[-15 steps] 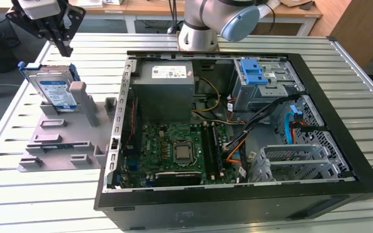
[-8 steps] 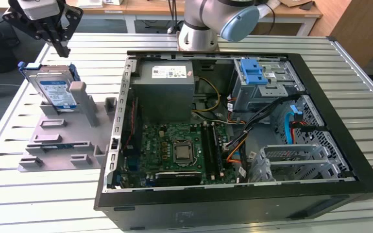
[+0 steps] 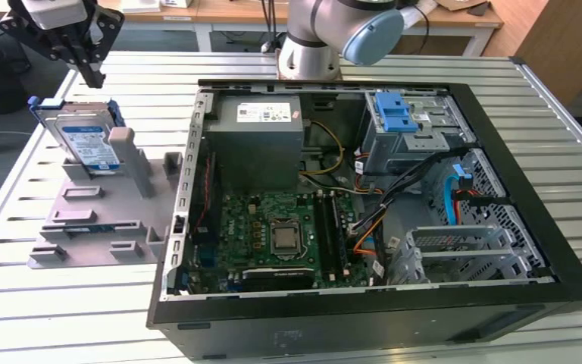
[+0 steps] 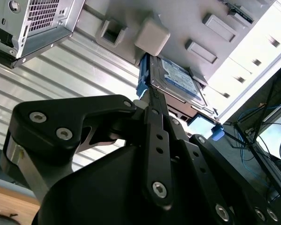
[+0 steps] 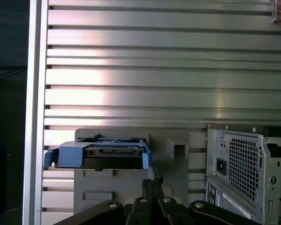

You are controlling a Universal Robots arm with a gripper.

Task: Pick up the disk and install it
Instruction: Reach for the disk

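Note:
The disk [image 3: 87, 142] stands on edge in a grey fixture [image 3: 99, 220] on the slatted table, at the exterior view's left. It is silver with a blue-and-white label and sits in a blue carrier. My gripper [image 3: 93, 78] hangs just above and behind the disk's upper edge, fingers pressed together and holding nothing. In the second wrist view the shut gripper [image 4: 149, 101] points at the edge of the disk [image 4: 175, 77]. The first wrist view has the gripper [image 5: 152, 181] just short of the disk [image 5: 100, 155], seen end-on.
An open computer case [image 3: 533, 189] lies on the table to the exterior view's right of the fixture. Inside are a grey power-supply box [image 3: 261, 140], a motherboard [image 3: 281, 231] and a metal drive cage with a blue latch [image 3: 394, 112]. The arm's base [image 3: 311, 53] stands behind the case.

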